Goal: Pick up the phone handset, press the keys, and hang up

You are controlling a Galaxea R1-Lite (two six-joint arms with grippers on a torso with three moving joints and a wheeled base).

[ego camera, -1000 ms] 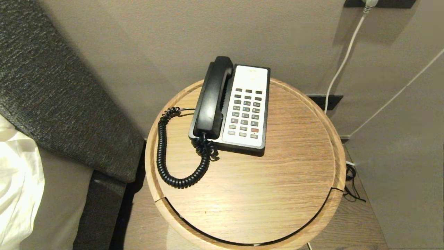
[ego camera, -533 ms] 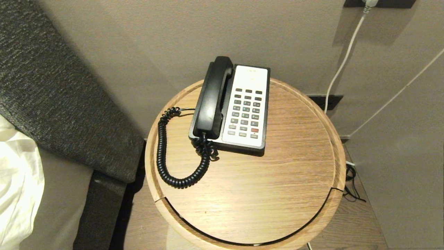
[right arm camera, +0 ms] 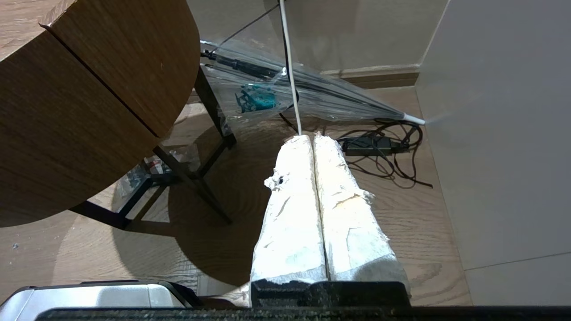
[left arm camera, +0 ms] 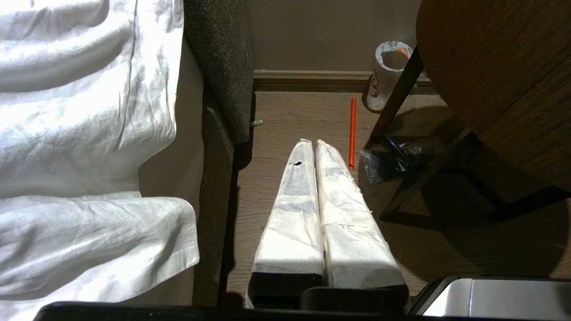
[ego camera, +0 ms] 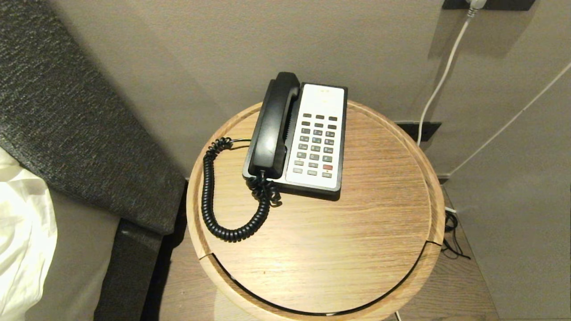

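Black and glossy, the phone handset (ego camera: 272, 129) lay seated in its cradle on the left side of the phone base (ego camera: 317, 136), which you saw standing toward the back of the round wooden tabletop (ego camera: 357, 232), near the wall. Its coiled cord (ego camera: 209, 196) looped off the near end of the handset and curved across the wood to the left. Neither arm showed in your head view. Your left claw (left arm camera: 312, 145) hung low beside the tabletop, its white-wrapped fingers (left arm camera: 294, 200) pressed together and holding nothing, over the wooden floor between the bed (left arm camera: 89, 133) and the table's dark legs. An orange straw (left arm camera: 352, 131) and a paper cup (left arm camera: 386, 76) lay on the floor just beyond it. Your right claw (right arm camera: 312, 140) was likewise clenched on nothing, hanging on the other side of the tabletop, above the floor where a clear umbrella (right arm camera: 308, 96) and a tangle of black cable (right arm camera: 383, 149) rested.
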